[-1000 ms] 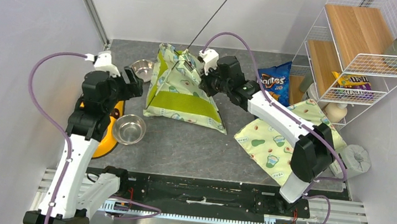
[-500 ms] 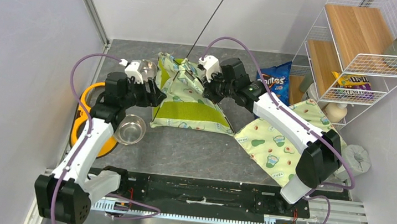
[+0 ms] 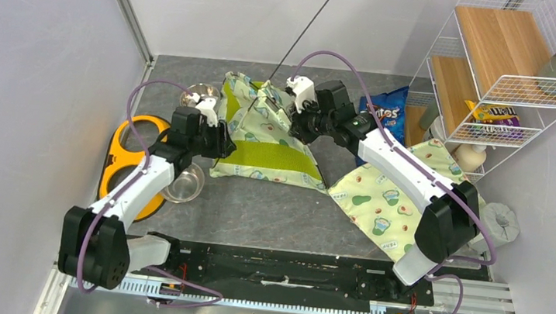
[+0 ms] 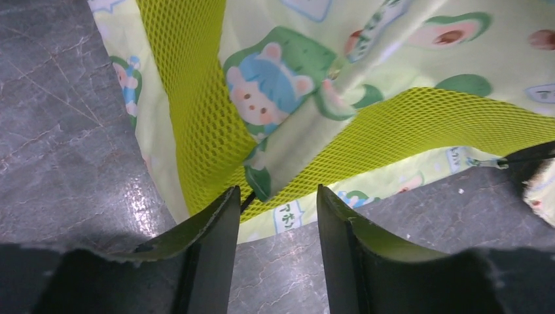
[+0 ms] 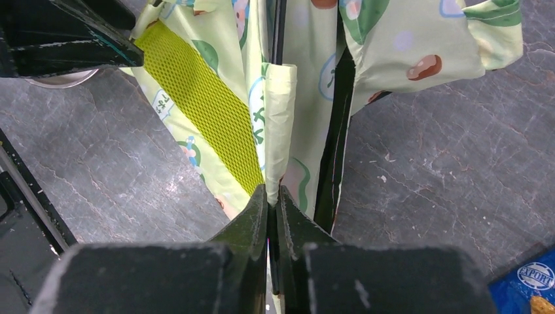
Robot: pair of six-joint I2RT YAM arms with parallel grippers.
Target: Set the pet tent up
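The right hand [image 5: 273, 193] is pinched shut on a narrow fold of the pet tent [image 3: 265, 136]. The left hand [image 4: 275, 196] stands partly open, a bottom corner seam of the tent lying between its fingers but not gripped. As I judge it, the left hand may close on loose mesh panel [image 4: 190, 98] rather than the seam, or miss the corner. A pull would then slide or twist the fabric against the right hand's pinch and strain the thin black pole [image 3: 315, 20]. The tent slumps half-raised on the counter [image 3: 269, 211] between the two hands, cream with avocado print and lime mesh, the pole jutting up past the right hand.
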